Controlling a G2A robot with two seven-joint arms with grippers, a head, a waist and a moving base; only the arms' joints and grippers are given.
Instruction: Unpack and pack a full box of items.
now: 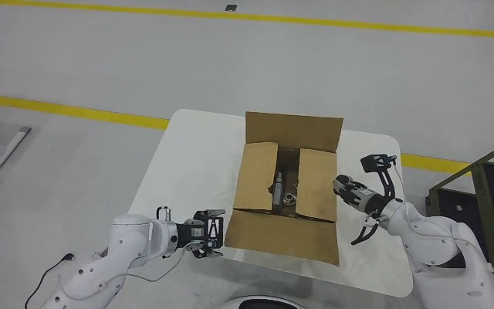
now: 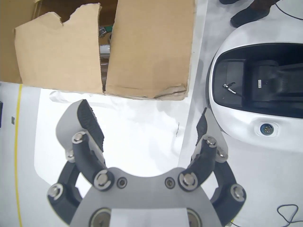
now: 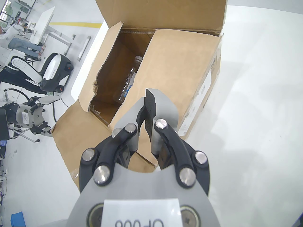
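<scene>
Bottle (image 3: 129,79) inside cardboard box (image 1: 255,174), long axis along gap between inner flaps (image 1: 316,185). Right claw (image 3: 148,105) pinched narrow, empty, over box's flap, nearer bottle. Left claw (image 2: 143,107) spread wide over table (image 1: 185,154), just off box's near corner.

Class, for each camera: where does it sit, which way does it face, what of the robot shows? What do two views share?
Top view: above the arms, looking down at table and box; left gripper and right gripper show.
Left wrist view: on the left wrist, facing the box's flaps; open fingers show.
Right wrist view: on the right wrist, looking into the box at a bottle; shut fingers show.
Shared: the box.
</scene>
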